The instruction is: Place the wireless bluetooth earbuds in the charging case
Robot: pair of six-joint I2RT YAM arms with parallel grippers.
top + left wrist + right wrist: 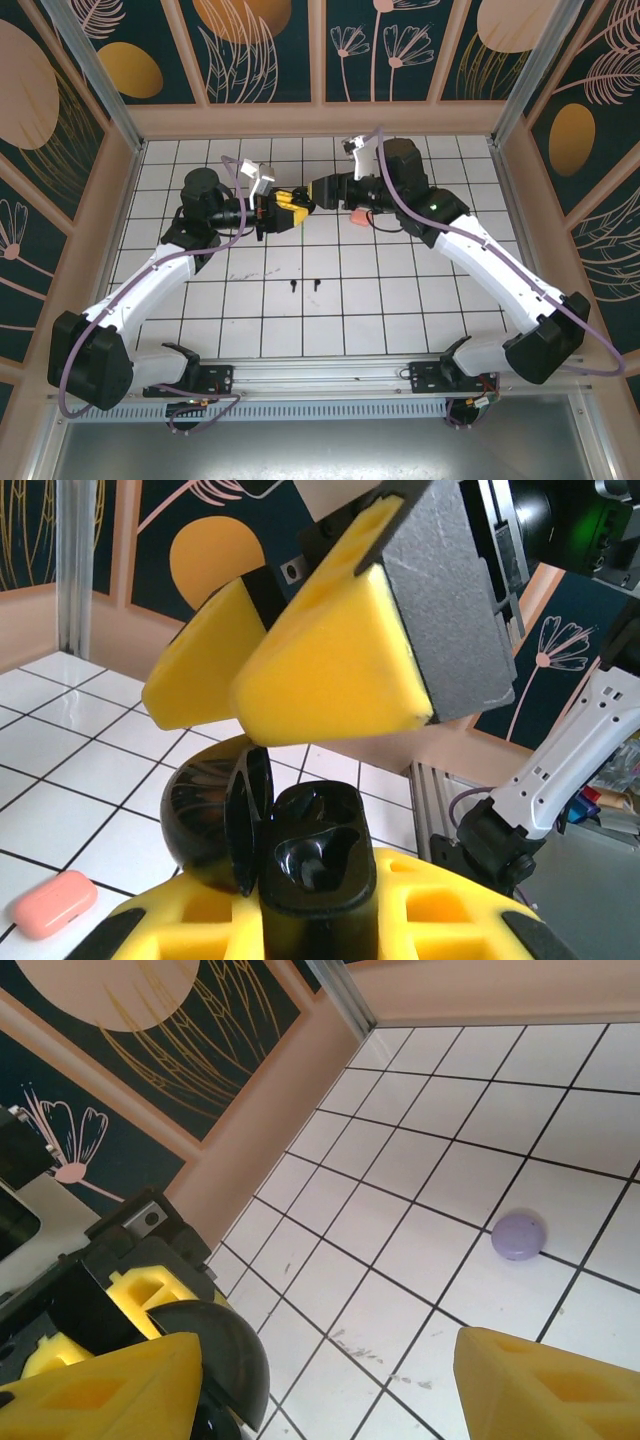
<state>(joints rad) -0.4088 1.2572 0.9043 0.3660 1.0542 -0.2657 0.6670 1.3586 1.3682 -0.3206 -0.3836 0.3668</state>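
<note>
You are clamping the open black case (312, 865) in the left gripper (285, 210), its sockets empty.
The right gripper (328, 1365) is hovering beside it, jaws wide.

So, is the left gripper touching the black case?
Touching. The left wrist view shows the black case clamped between the left gripper's yellow pads.

Glossy black plastic case (310, 865); matt yellow foam pads (330, 680); smooth pink case (52, 904).
</note>
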